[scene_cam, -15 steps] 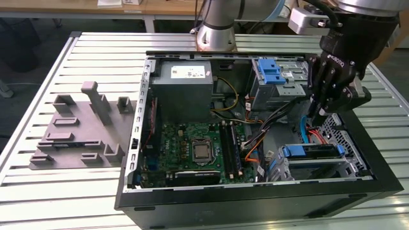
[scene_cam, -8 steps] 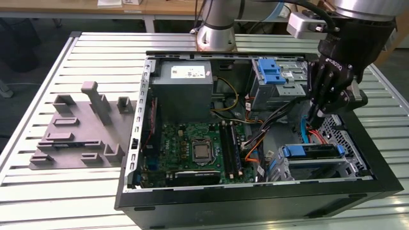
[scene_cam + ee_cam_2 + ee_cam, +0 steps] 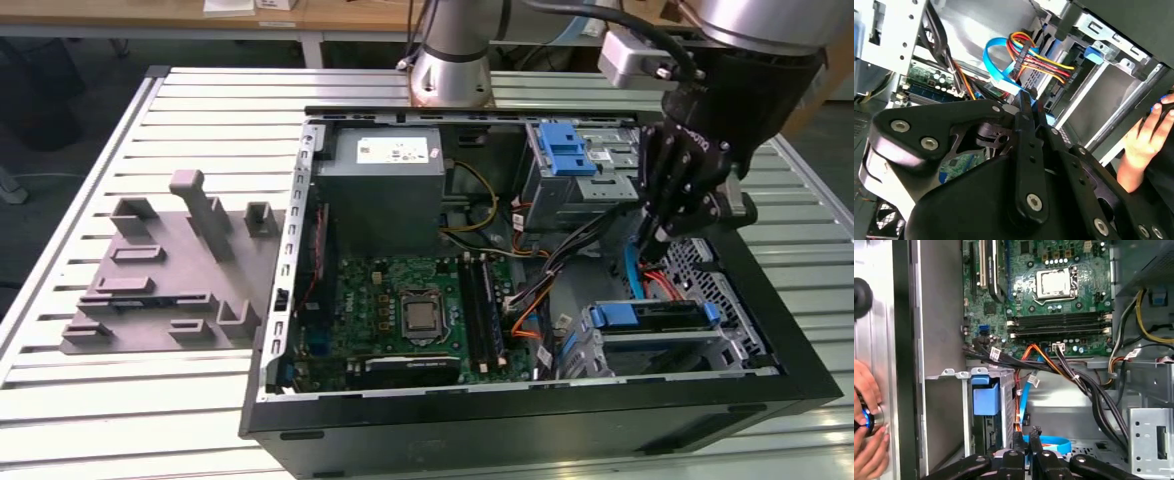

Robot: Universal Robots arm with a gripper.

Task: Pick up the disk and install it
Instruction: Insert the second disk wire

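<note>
A: While logging the surface: noted a slatted aluminium table (image 3: 200,110), ribs running across the exterior view. Seen behind it, a wooden-topped bench (image 3: 347,15) with papers, and dark floor beside.

B: Confirmed. On the table?

A: Open black computer case (image 3: 534,410), lying on its side, side panel off. Well apart from its interior, toward the exterior view's left, a grey moulded fixture (image 3: 167,270) with upright posts, resting just beside the case wall. Arm base (image 3: 451,60) bolted at the table's far edge.

B: Inside the case?

A: Grey power supply (image 3: 387,170) toward the far end, green motherboard (image 3: 414,310) below it in the exterior view, cable bundles between board and drive cages.

B: Location of the disk?

A: Seated in the metal drive cage at the near corner on the exterior view's right; disk (image 3: 647,316) standing on edge, framed by its blue bracket (image 3: 986,399), seen end-on in the first wrist view.

B: Tool state?

A: Gripper (image 3: 654,240) reaching down into the case above that cage, apart from the disk. Fingers drawn together in both wrist views (image 3: 1031,432) (image 3: 1026,97); anything held between them or not, cannot tell. Tips at a light-blue flat cable (image 3: 1021,400); touching or not, cannot tell.

B: Anything else?

A: A person's hand (image 3: 866,435) outside the case wall, fingers on a small blue-ringed knob.
</note>
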